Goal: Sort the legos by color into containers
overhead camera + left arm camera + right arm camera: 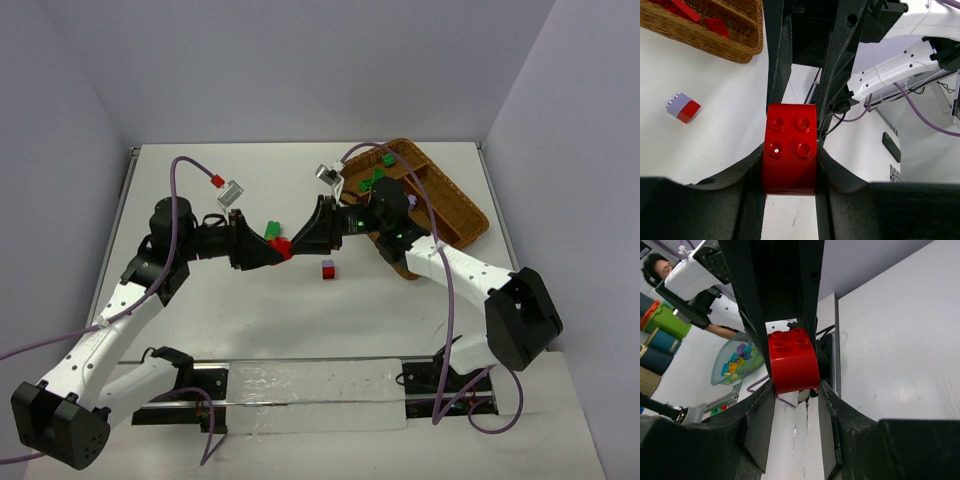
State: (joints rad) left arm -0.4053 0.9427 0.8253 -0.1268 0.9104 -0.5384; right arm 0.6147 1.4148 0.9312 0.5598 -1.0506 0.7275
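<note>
At left tool (790,167), glossy studded brick (790,137)

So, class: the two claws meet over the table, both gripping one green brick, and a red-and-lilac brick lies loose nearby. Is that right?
Not quite. The brick gripped by the left claw and right claw is red, not green; the left wrist view shows it clearly. The rest holds: they meet over the table, and the red-and-lilac brick lies loose nearby.

Brown woven tray (715,47); red brick (790,150); lilac-and-red brick (683,107); seemingly green bricks (372,181).
</note>
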